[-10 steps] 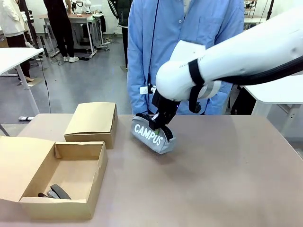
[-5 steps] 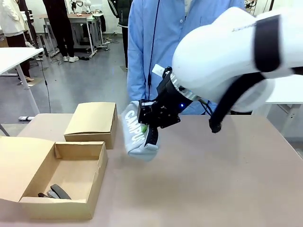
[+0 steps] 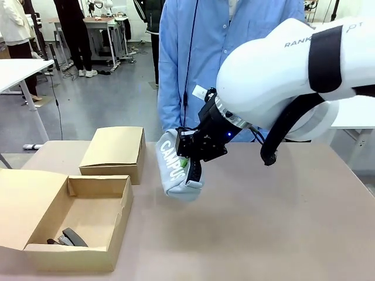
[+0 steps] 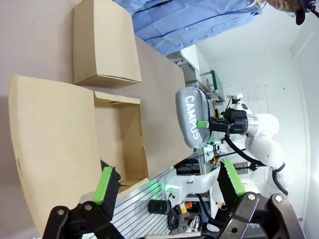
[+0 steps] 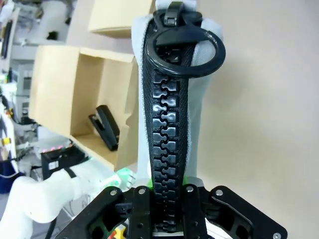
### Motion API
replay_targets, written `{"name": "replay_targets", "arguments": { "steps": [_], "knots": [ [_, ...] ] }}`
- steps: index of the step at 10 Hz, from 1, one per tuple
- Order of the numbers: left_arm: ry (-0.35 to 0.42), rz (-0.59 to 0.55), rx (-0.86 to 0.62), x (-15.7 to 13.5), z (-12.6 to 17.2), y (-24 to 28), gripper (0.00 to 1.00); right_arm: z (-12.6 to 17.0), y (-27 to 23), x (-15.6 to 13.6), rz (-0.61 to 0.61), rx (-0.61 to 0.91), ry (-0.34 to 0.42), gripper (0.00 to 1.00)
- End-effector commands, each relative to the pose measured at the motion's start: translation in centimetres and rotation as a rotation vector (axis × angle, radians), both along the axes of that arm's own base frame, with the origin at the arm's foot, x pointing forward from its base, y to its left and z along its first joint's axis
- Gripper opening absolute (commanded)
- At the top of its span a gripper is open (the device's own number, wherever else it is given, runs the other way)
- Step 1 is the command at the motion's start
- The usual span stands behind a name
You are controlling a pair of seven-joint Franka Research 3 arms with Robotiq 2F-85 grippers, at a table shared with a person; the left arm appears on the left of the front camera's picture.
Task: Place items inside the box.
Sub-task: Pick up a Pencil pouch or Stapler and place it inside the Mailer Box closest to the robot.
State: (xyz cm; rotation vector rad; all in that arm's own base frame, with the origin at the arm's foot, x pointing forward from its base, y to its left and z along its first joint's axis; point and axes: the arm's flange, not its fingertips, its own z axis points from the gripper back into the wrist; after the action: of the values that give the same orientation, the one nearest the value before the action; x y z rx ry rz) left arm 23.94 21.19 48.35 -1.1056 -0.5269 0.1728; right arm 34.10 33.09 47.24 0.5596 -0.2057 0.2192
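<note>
Right gripper (image 3: 190, 168): pinching the grey zip pencil case lettered "CAMPUS" (image 3: 173, 170), clear of the worktop (image 3: 281, 222).
Case position: 2 o'clock from the shallow brown cardboard box (image 3: 125, 206), outside it.
Box contents: black stapler (image 3: 70, 237).
Left gripper (image 4: 168, 181): spread, empty.

1. A robotics lab: a big white robot arm (image 3: 293, 76) reaches over a plain desk (image 3: 281, 234).
2. A person in a blue lab coat (image 3: 234, 35) stands at the desk's far side.
3. Behind is an open hall with a grey floor (image 3: 105, 99), white tables (image 3: 14, 70), a loose cable (image 3: 57, 99), and people (image 3: 73, 29) standing by a bench (image 3: 99, 22) with gear on it.
</note>
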Motion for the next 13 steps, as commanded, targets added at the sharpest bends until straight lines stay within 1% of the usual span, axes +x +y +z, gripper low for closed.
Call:
{"name": "replay_targets", "arguments": {
  "steps": [1,2,3,4,5,6,7,8,9,10,11,12,13],
  "knots": [
    [-0.029,-0.005,-0.012,0.0,0.1,0.0,1.00,0.6,2.7,-2.8,-0.045,0.008,0.001,0.09],
    [-0.029,-0.005,-0.012,0.0,0.1,0.0,1.00,0.2,5.6,-5.2,-0.061,0.063,0.030,0.09],
    [-0.029,-0.005,-0.012,0.0,0.1,0.0,1.00,0.0,7.9,-7.9,-0.109,0.051,0.018,0.09],
    [-0.029,-0.005,-0.012,0.0,0.1,0.0,1.00,0.1,9.7,-9.9,-0.212,0.077,0.050,0.09],
    [-0.029,-0.005,-0.012,0.0,0.1,0.0,1.00,0.3,12.2,-11.6,-0.338,0.147,0.082,0.09],
    [-0.029,-0.005,-0.012,0.0,0.1,0.0,1.00,-0.1,15.2,-12.9,-0.376,0.200,0.084,0.09],
    [-0.029,-0.005,-0.012,0.0,0.1,0.0,1.00,-0.5,17.8,-13.6,-0.387,0.231,0.055,0.09],
    [-0.029,-0.005,-0.012,0.0,0.1,0.0,1.00,-1.0,20.2,-13.6,-0.355,0.245,0.046,0.09],
    [-0.029,-0.005,-0.012,0.0,0.1,0.0,1.00,-1.9,21.4,-12.9,-0.292,0.131,0.083,0.09],
    [-0.029,-0.005,-0.012,0.0,0.1,0.0,1.00,-0.4,15.5,-15.3,-0.333,0.249,0.108,0.09],
    [-0.029,-0.005,-0.012,0.0,0.1,0.0,1.00,-0.4,15.5,-15.3,-0.333,0.249,0.108,0.09],
    [-0.029,-0.005,-0.012,0.0,0.1,0.0,1.00,-1.9,16.9,-14.1,-0.311,0.220,0.108,0.09],
    [-0.029,-0.005,-0.012,0.0,0.1,0.0,1.00,-1.9,17.5,-13.6,-0.292,0.203,0.108,0.09]
  ]
}}
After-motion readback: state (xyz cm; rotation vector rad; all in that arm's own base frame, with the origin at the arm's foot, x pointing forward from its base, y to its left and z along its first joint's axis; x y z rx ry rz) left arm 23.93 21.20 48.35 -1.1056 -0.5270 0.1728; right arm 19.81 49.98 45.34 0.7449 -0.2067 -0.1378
